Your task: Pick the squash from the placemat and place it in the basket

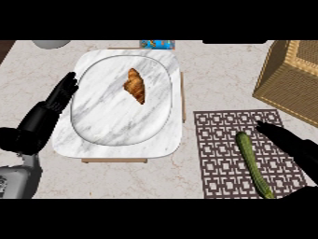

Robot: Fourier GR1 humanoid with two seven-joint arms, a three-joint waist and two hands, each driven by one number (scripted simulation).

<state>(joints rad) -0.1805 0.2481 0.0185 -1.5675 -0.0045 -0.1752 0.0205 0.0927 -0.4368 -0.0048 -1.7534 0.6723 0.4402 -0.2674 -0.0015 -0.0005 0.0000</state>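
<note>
A long green squash (253, 164) lies lengthwise on the brown patterned placemat (220, 154) at the lower right. My right hand (300, 151) stretches over the mat just right of the squash, fingers straight and open, tips near the squash's far end; I cannot tell if it touches. The wicker basket (300, 79) stands at the far right, beyond the mat. My left hand (44, 116) rests open at the left, beside the marble plate.
A large marble plate (113, 116) on a marble board (168, 144) holds a croissant (136, 85) at centre left. A grey object (51, 44) and a blue item (156, 44) sit at the counter's far edge.
</note>
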